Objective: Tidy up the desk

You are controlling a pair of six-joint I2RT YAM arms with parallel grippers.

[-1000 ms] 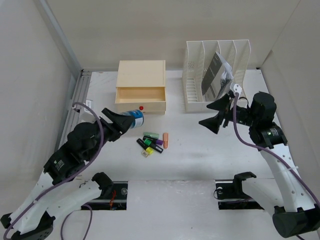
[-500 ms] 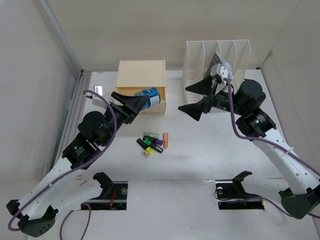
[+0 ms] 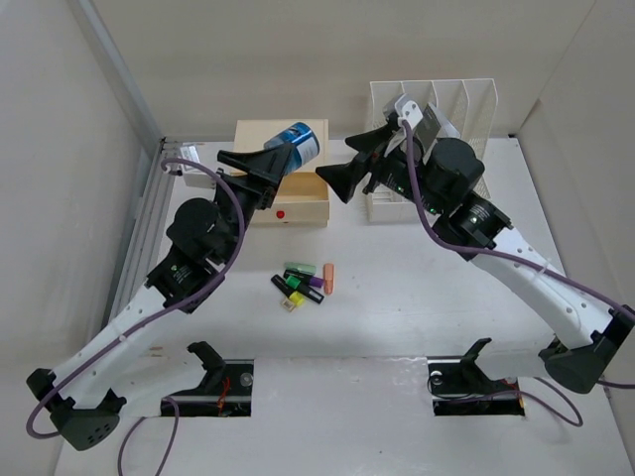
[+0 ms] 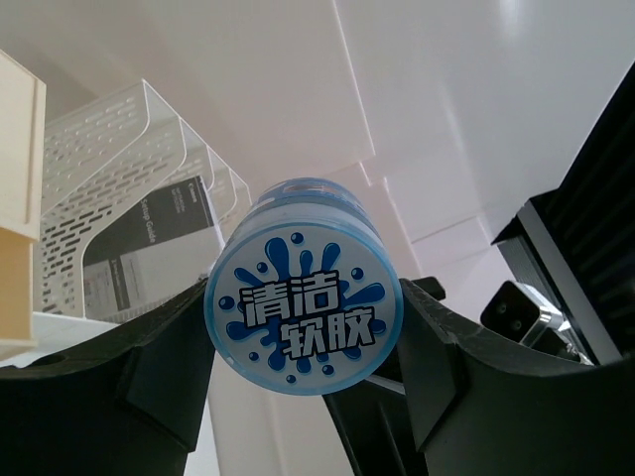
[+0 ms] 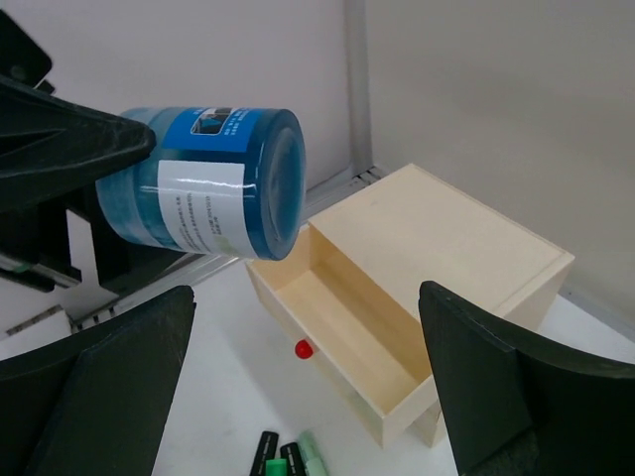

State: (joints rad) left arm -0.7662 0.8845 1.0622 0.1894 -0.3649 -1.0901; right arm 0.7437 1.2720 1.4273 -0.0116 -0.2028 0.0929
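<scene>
1. The left gripper [image 3: 278,156] is clamped on a blue cleaning-gel tub [image 3: 298,141], holding it on its side in the air by the wooden drawer box [image 3: 253,134], whose drawer [image 5: 337,307] stands open.
2. The right gripper [image 3: 334,161] hangs just beside the tub, jaws spread wide and holding nothing.
3. The white surface [image 3: 427,288] lies below both arms. Loose highlighters [image 3: 301,281] sit near its middle, and the slotted file rack [image 3: 451,99] stands at the back.
4. This looks like a handover of the tub, or stowing it in the drawer.
5. For a handover, the right gripper should close on the tub's free end before the left lets go.
</scene>
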